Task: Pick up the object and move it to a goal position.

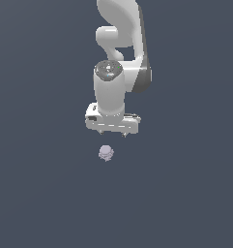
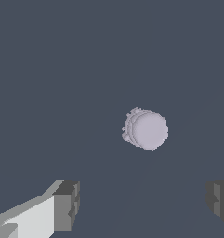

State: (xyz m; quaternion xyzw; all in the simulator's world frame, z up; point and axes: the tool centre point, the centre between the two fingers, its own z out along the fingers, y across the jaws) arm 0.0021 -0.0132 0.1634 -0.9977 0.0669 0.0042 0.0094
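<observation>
The step in hand appears to be the approach; the grasp has not begun. The lump point(image 1: 106, 153) rests on the grey tabletop point(image 1: 36, 193), just below the tool point(image 1: 113, 133) in the exterior view and apart from it. In the wrist view the lump point(image 2: 145, 129) lies ahead of the fingers point(image 2: 67, 205), not between them. The tool point(image 2: 141, 202) is spread wide and holds nothing. The next move calls for centring the fingers over the lump, descending until they flank it, then closing.
</observation>
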